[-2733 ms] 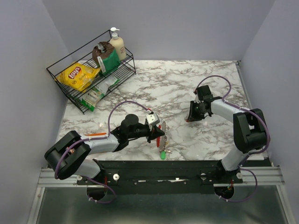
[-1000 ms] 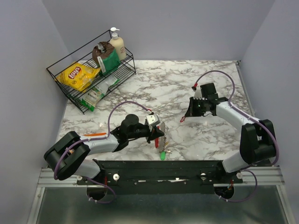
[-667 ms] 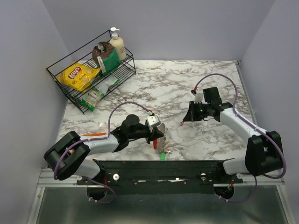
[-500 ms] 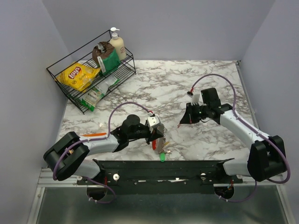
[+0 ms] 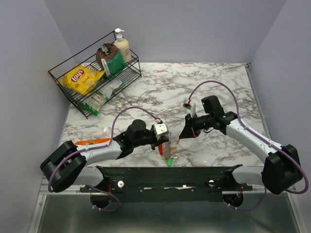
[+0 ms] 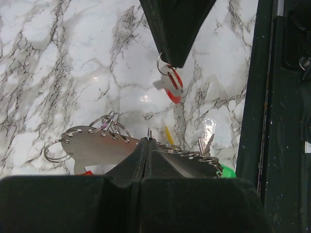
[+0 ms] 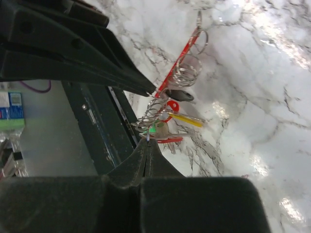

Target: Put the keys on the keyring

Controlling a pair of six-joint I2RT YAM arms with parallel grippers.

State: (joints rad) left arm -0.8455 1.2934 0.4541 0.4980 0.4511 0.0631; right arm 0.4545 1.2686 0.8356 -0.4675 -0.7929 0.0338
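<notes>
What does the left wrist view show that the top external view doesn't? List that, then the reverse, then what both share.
Only left wrist: the split rings hanging from holes in the silvery plate of the keyring, and the small ring on the red-tagged key. Only top external: the wire rack with chip bag and soap bottle. Both: left jaws shut on the keyring, right jaws shut on the red-tagged key close by, and a green key head hanging over the marble table.

The table point(image 5: 165, 92) is white marble, veined grey. The keyring point(image 7: 181, 63) is red and silvery (keys point(image 7: 186, 119): red, yellow, green).
</notes>
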